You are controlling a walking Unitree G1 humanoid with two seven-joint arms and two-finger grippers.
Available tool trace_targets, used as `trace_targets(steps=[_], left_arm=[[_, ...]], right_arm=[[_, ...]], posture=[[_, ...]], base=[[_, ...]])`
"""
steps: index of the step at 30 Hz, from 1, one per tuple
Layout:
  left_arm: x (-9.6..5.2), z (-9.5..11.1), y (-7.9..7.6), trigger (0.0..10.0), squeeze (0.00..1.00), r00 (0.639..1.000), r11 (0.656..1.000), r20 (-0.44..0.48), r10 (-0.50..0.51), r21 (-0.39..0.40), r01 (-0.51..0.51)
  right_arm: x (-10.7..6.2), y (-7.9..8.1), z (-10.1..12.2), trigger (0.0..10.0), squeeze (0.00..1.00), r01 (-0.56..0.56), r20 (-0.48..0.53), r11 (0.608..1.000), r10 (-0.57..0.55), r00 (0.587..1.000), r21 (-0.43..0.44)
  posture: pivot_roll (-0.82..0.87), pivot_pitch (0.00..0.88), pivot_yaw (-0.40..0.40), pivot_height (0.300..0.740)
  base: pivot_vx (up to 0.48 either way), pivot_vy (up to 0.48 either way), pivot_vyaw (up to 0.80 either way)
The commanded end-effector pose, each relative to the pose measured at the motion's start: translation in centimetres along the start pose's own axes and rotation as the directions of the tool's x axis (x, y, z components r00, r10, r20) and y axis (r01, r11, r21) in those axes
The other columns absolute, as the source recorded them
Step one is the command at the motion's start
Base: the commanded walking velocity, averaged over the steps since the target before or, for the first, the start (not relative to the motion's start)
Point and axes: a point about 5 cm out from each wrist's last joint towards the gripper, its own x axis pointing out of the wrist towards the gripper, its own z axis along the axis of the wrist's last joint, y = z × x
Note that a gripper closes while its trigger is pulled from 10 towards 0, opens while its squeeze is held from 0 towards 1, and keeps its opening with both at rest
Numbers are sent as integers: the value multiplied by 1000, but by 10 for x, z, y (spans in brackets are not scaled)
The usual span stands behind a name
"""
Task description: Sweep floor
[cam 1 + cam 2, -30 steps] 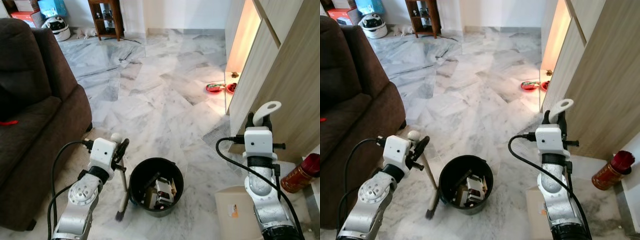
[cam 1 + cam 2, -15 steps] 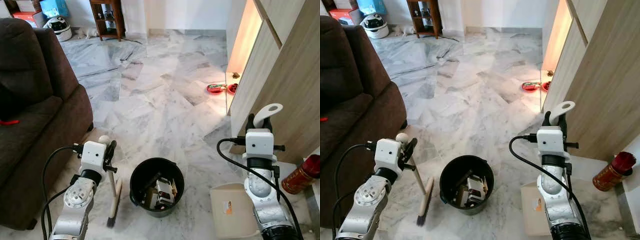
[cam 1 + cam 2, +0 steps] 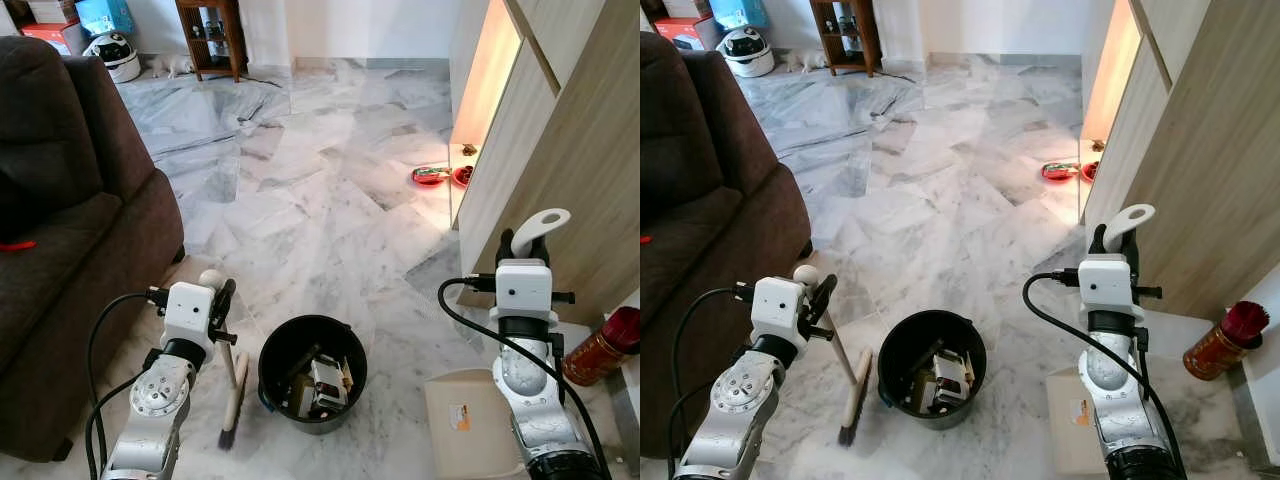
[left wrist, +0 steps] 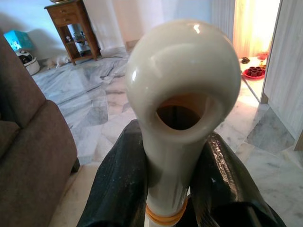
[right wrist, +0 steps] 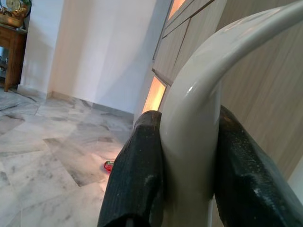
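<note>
L gripper (image 4: 168,189), lower left of frame, clamped on cream brush handle (image 4: 182,94); brush head (image 3: 231,425) down on marble floor (image 3: 300,190) just beside black bin (image 3: 312,372), bottom centre. R gripper (image 5: 187,161), lower right, clamped on dustpan handle (image 5: 199,127); dustpan (image 3: 470,435) at bottom right. Sofa (image 3: 70,230) along left edge.

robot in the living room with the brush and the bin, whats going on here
The robot is sweeping a marble floor beside a brown sofa. Its left claw is shut on the cream handle of a small brush, whose bristles rest on the floor just left of a black bin holding rubbish. Its right claw grips the cream handle of a dustpan, which sits on the floor to the bin's right.
</note>
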Motion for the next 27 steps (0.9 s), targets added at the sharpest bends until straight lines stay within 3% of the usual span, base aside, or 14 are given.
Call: trace_targets(steps=[1,11,27], left_arm=[[1,9,1,10000,0,999,1000,53,4,10,-5],[1,10,0,10000,0,998,1000,57,3,4,-3],[1,9,-1,10000,0,999,1000,52,-10,5,9]], right_arm=[[5,3,8,10000,0,2,32,1000,-3,999,25],[3,4,6,10000,0,-7,25,1000,6,1000,23],[2,4,4,10000,0,-8,13,1000,8,1000,23]], posture=[[86,119,73,740],[82,120,75,740],[85,117,77,740]], base=[[0,0,0],[0,0,0],[-288,0,0]])
